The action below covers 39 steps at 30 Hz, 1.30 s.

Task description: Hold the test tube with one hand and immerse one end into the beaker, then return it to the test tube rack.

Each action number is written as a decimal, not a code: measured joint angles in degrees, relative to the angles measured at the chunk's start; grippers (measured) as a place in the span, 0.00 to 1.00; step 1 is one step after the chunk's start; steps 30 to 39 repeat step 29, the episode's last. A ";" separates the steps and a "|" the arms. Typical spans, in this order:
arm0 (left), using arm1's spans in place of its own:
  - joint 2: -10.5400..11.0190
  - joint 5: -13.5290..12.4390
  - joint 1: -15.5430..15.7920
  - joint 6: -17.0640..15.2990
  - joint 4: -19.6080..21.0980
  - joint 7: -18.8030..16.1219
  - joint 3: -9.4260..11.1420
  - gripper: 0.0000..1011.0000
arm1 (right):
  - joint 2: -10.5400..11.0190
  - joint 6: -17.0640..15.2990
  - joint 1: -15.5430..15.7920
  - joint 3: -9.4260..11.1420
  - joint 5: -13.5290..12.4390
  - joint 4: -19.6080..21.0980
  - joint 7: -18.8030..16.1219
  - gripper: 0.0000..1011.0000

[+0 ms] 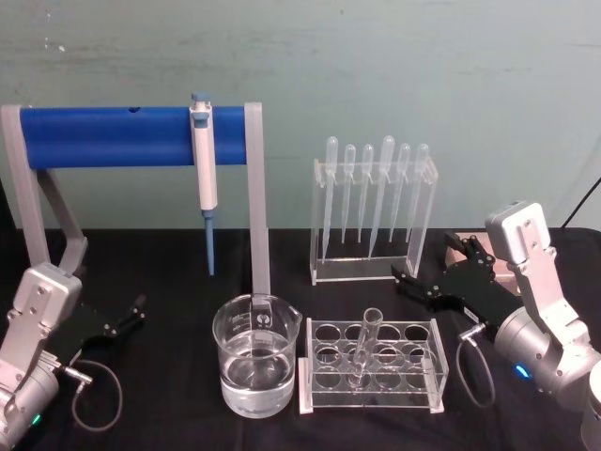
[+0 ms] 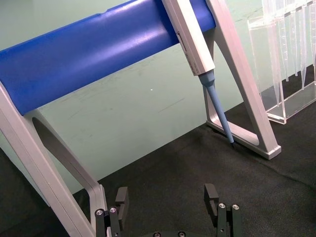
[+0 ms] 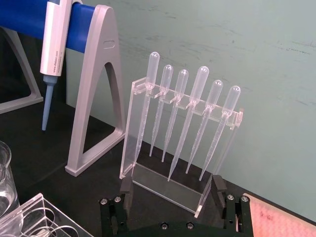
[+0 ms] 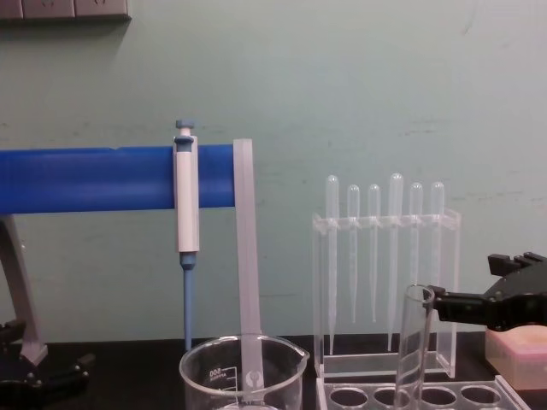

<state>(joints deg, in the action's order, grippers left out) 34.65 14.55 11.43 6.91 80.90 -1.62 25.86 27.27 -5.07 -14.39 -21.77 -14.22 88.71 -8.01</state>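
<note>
Nearest you on the black worktop, the beaker stands partly filled with clear liquid, its white graduation marks too small to read. Just beside it on the right, the test tube leans in a clear rack, long axis near upright, open rim tilted up and slightly right. The right claw hovers behind and to the right of the tube, jaws wide and holding nothing, and it is the nearer arm; it would need to come forward and left to reach the glass. The left claw rests low at the left, also wide and empty. Farther back stand a pipette holder and a blue-and-white pipettor on its stand.
</note>
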 joint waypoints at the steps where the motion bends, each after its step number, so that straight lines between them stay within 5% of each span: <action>1: 0.00 0.00 0.00 0.00 0.00 0.00 0.00 0.99 | 0.00 0.00 0.01 0.00 0.00 0.00 0.01 0.99; 39: 0.00 0.00 0.00 0.00 0.00 0.00 0.00 0.99 | 0.03 -0.10 0.04 0.00 0.00 0.08 0.10 0.99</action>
